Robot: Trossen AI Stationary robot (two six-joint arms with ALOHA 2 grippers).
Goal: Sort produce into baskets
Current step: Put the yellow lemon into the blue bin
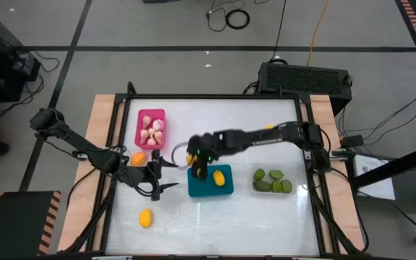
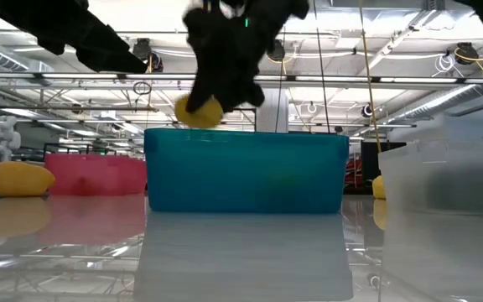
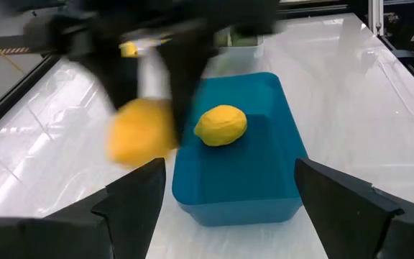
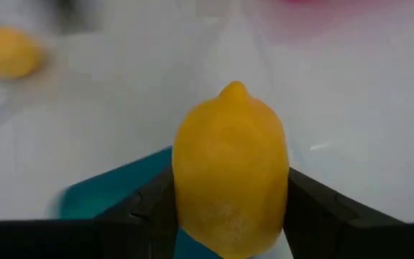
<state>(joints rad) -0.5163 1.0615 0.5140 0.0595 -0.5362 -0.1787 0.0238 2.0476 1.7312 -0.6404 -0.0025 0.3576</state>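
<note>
My right gripper (image 1: pixel 198 167) is shut on a yellow-orange oval fruit (image 4: pixel 228 173) just above the left end of the teal basket (image 1: pixel 209 184), which holds one more yellow fruit (image 3: pixel 221 124). My left gripper (image 1: pixel 166 177) is open and empty, above the table, just left of the teal basket. The pink basket (image 1: pixel 150 115) holds several beige bulbs (image 1: pixel 152 131). The clear basket (image 1: pixel 273 189) holds several dark-green fruits (image 1: pixel 271 180). Two yellow fruits (image 1: pixel 139 158) (image 1: pixel 145 217) lie on the table. My right gripper pinches the yellow fruit by its two opposite sides (image 4: pixel 182 180) between its two fingers. The fingers point down from above, and the fruit's pointed tip (image 4: pixel 233 90) sticks out past them. The fruit (image 2: pixel 199 111) hangs clear above the teal basket's left rim (image 2: pixel 153 134).
The three baskets stand close together across the table's middle. Of the loose yellow fruits, one lies left of and nearer than the teal basket, one behind and right of it. Black frame posts stand along the table's edges.
</note>
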